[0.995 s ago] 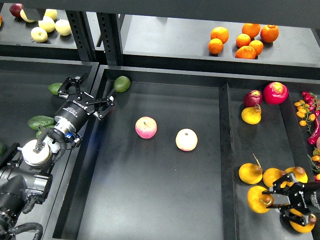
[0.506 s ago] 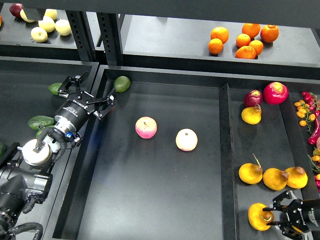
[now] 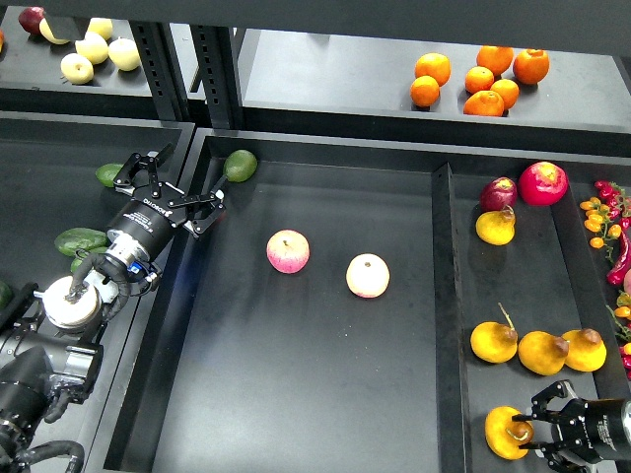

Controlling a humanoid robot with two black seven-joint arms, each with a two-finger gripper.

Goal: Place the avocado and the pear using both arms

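Observation:
The avocado (image 3: 79,239), dark green and elongated, lies in the left tray beside my left arm's wrist. My left gripper (image 3: 185,177) is open and empty over the wall between the left and middle trays. The pear (image 3: 501,436), orange-yellow with a brown dimple, is at the bottom of the right tray. My right gripper (image 3: 533,432) comes in from the bottom right, and its fingers sit on either side of the pear's right end, partly open.
A lighter green avocado (image 3: 240,165) lies in the middle tray's (image 3: 296,394) far left corner, and another (image 3: 106,174) is by my left gripper. Two pink-yellow apples (image 3: 288,251) (image 3: 368,276) lie mid-tray. More pears (image 3: 542,352) and red fruit (image 3: 544,182) fill the right tray. Oranges (image 3: 480,79) sit on the shelf.
My right gripper has moved down, and the pear at its fingers has moved down with it. My left arm has not moved.

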